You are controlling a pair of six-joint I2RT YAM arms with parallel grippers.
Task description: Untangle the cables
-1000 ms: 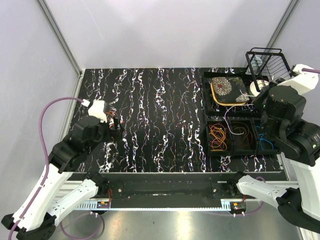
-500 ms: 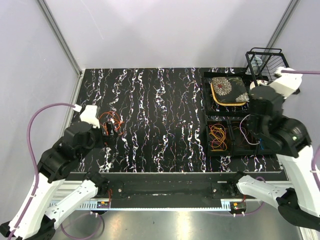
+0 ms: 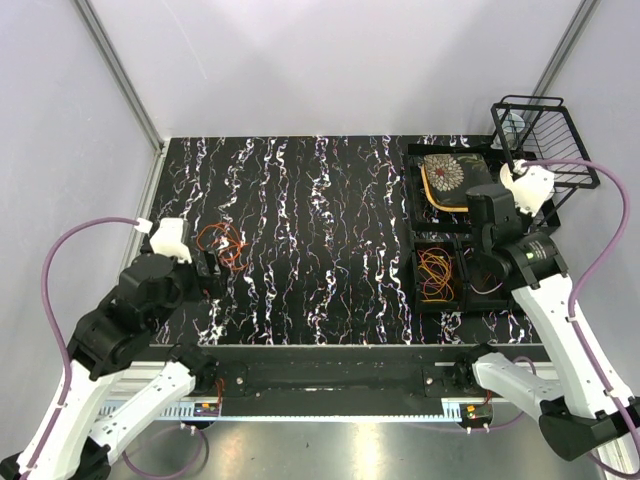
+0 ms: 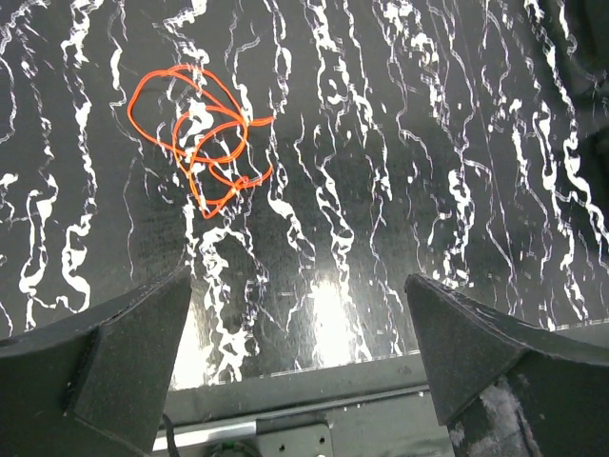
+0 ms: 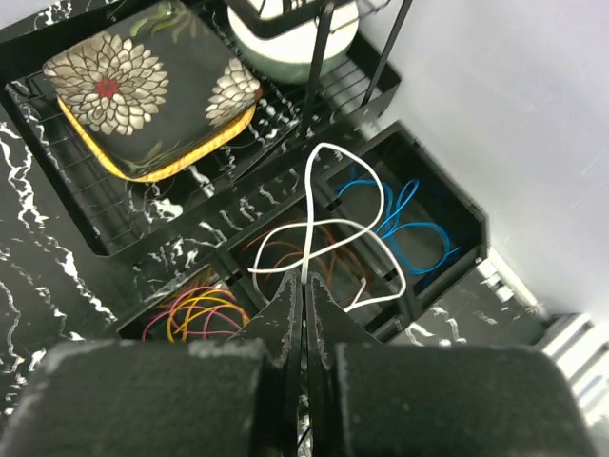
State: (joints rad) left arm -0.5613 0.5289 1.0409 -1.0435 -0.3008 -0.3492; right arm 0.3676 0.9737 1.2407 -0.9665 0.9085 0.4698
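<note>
An orange cable (image 3: pixel 222 245) lies in a loose tangle on the black marbled table at the left; it also shows in the left wrist view (image 4: pixel 200 133). My left gripper (image 3: pixel 208 268) is open and empty, just near of that cable (image 4: pixel 300 352). My right gripper (image 3: pixel 488 262) is shut on a white cable (image 5: pixel 328 224) and holds its loops above the black three-part bin (image 3: pixel 413 275). Below it, the bin holds yellow and pink cables (image 5: pixel 195 314), brown cables (image 5: pixel 333 255) and a blue cable (image 5: pixel 409 228).
A flowered box (image 3: pixel 450 178) sits in a black tray behind the bin. A black wire rack (image 3: pixel 545 130) with a pale bowl (image 5: pixel 290 33) stands at the back right corner. Grey walls close the left and right sides.
My right arm swung its wrist back over the bin, still carrying the white cable. My left arm drew back toward the near edge, leaving the orange cable on the table.
</note>
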